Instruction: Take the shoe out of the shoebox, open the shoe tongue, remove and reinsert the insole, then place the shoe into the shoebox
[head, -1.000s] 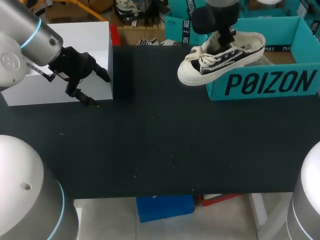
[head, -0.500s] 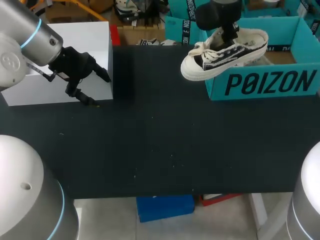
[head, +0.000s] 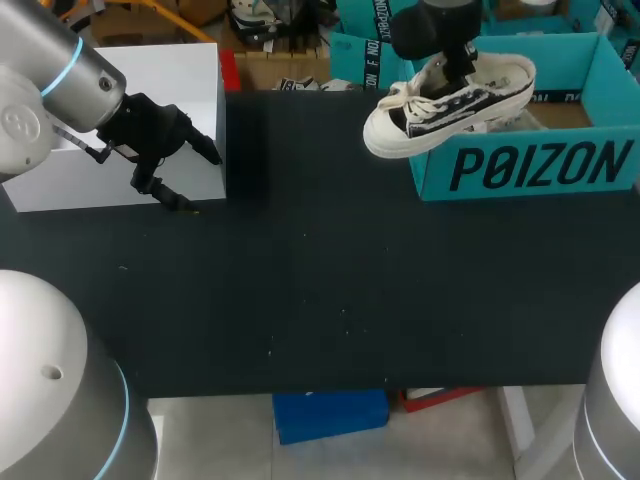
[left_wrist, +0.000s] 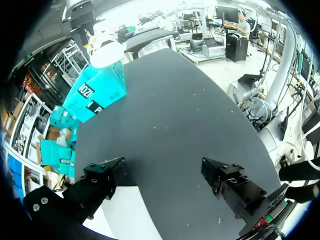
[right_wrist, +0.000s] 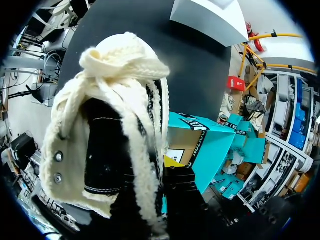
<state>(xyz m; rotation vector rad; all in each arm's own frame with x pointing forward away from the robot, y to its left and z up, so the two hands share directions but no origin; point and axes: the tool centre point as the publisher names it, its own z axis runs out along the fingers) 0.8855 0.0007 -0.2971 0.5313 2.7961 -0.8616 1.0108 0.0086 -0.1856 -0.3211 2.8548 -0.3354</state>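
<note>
Evidently the right gripper (head: 458, 72) clamps the shoe (head: 450, 105) at one o'clock, sole seemingly clear of the shoebox (head: 540, 165) wall, while the left gripper (head: 195, 177), at ten o'clock, hangs spread and empty.

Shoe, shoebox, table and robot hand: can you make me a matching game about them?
Things:
1. shoe
2. shoebox
3. left gripper
4. table

Descriptions:
A. black
B. turquoise
C. open, holding nothing
D. gripped by the right gripper

Pairs: 1-D, 2-B, 3-C, 4-A
</note>
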